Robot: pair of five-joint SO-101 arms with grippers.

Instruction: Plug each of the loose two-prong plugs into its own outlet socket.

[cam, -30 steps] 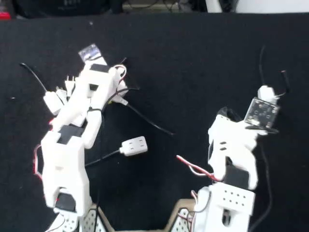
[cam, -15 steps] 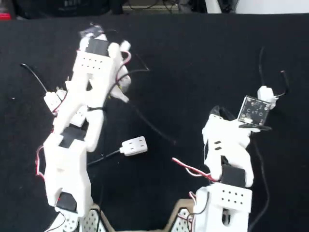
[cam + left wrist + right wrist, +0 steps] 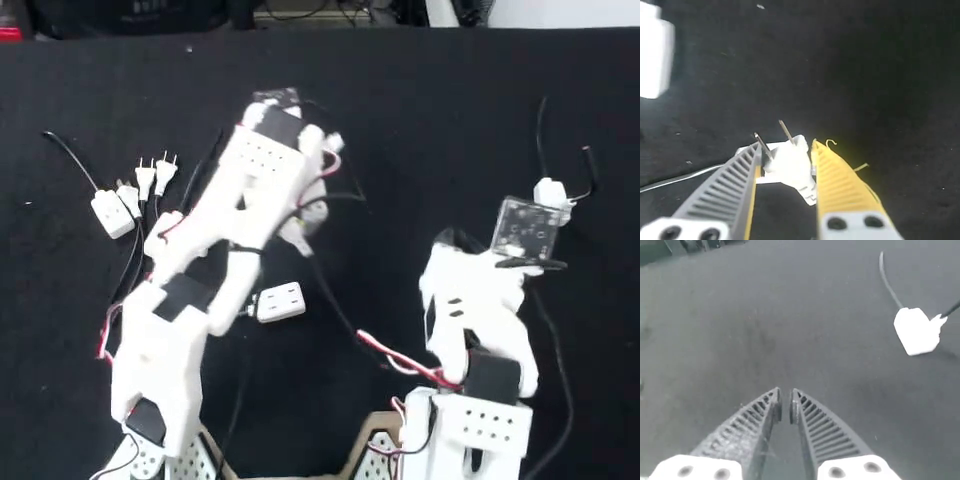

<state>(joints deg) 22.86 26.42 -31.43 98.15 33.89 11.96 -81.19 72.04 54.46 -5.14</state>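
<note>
One plug in hand: the left tool point(image 3: 786, 146) is clamped on a white plug point(image 3: 790, 165). Its grey and yellow fingers press the plug's flanks, and both prongs jut out ahead at a slant.
Socket point(image 3: 280, 300): it lies flat on the desk point(image 3: 430, 90), tucked against the left arm.
Plug's place: it is held off the desk just beyond the socket, on the side away from the arm bases.
Right tool point(image 3: 783, 407): it is closed to a bare slit and holds nothing. It sits well apart from the socket, near a small white block point(image 3: 916, 331).
Spare plugs point(image 3: 155, 175): they lie well apart from the socket, across the left arm.
Doing it well: the prongs probably need squaring to the socket's slots before a straight push. The socket looks loose and may slide, so bracing it would help.
</note>
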